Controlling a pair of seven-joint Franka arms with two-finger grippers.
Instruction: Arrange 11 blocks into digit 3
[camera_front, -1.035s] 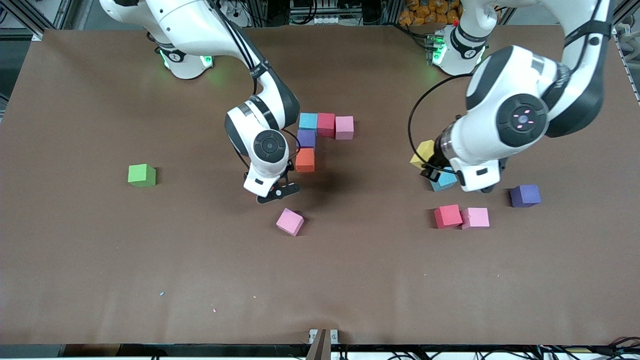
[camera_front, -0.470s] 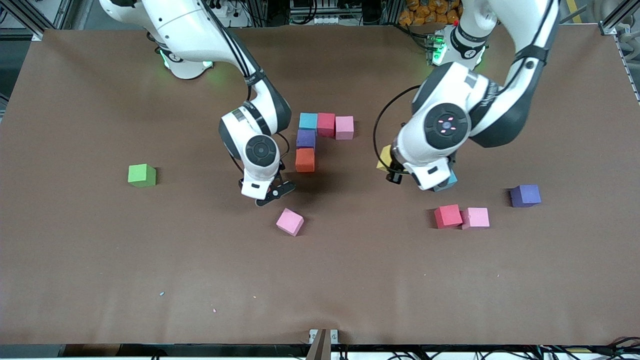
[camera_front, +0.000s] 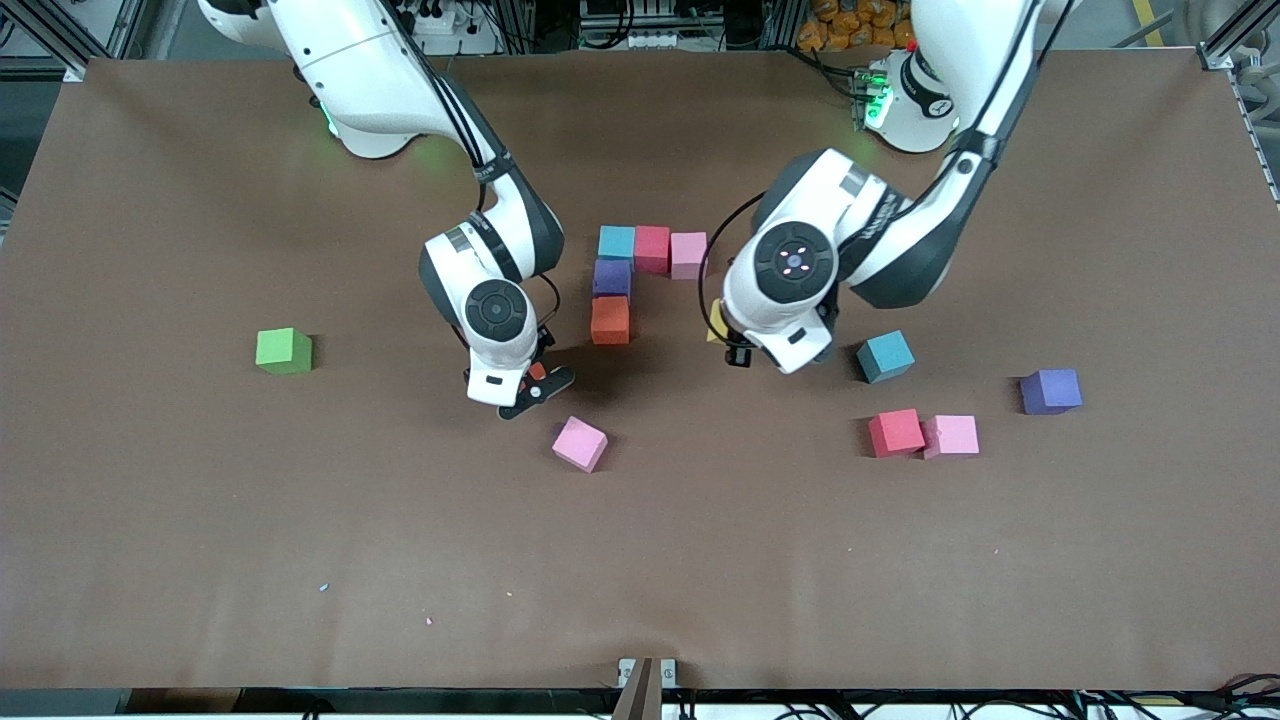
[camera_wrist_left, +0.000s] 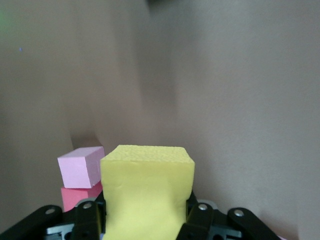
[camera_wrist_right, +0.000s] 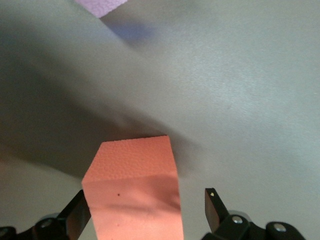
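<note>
Shifted since a second ago: left gripper, off the loose blue cube and across toward the figure, now hanging over bare table just beside the bar's pink cube, jaws clamped on the yellow cube. Also shifted, a little toward the right arm's end: right gripper, low over the table near the loose pink cube, jaws apart around a second orange cube, one finger against it, the other clear of it. Loose blue cube now uncovered; no cube on the table displaced. All cubes small, matte, foam, equal in size. Figure so far: a bar of blue cube, red cube and pink cube, touching in a row; then, nearer the camera from the blue end, purple cube and orange cube in a line. Toward the left arm's end, nearer the camera than the loose blue cube: loose red cube touching another pink cube, with a loose purple cube apart from them. Well off toward the right arm's end: green cube, alone.
</note>
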